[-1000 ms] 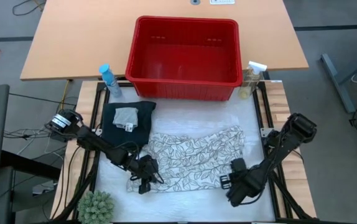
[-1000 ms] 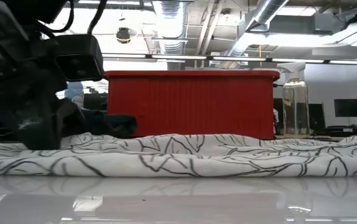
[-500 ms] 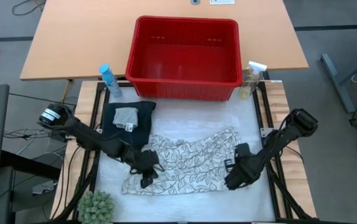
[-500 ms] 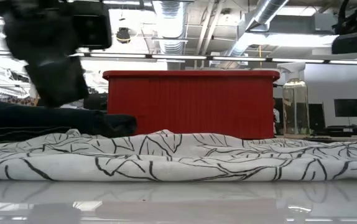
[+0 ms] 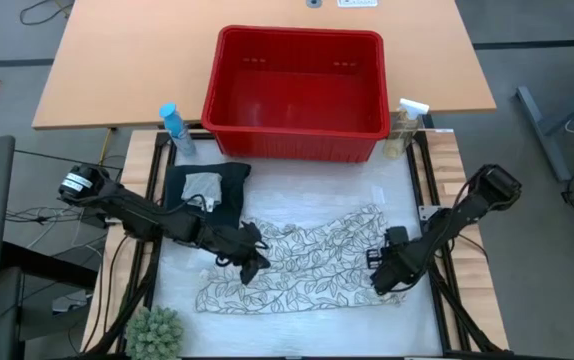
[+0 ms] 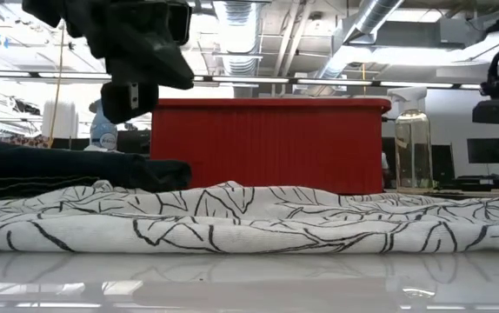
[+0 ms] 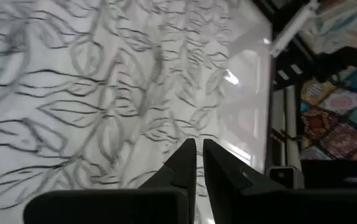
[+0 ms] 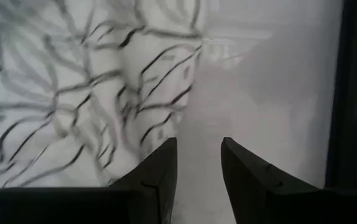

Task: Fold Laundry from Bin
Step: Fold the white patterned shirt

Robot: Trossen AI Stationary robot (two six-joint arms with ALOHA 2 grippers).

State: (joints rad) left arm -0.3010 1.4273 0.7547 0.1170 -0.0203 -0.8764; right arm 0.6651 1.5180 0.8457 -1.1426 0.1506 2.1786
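Jaws shut left [image 7: 195, 152], parted right [image 8: 198, 152], both empty.

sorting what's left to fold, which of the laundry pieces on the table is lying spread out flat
The white leaf-print cloth, spread between the two grippers; the dark navy trousers sit folded with the small grey cloth on top.

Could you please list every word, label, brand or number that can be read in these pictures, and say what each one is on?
None can be read.
White sign at the far table edge: print too small to read.
Blue bottle: no legible label.
Clear spray bottle: no legible label.
Tag on the grey cloth: too small to read.
Colourful packets in the left wrist view: blurred, unreadable.
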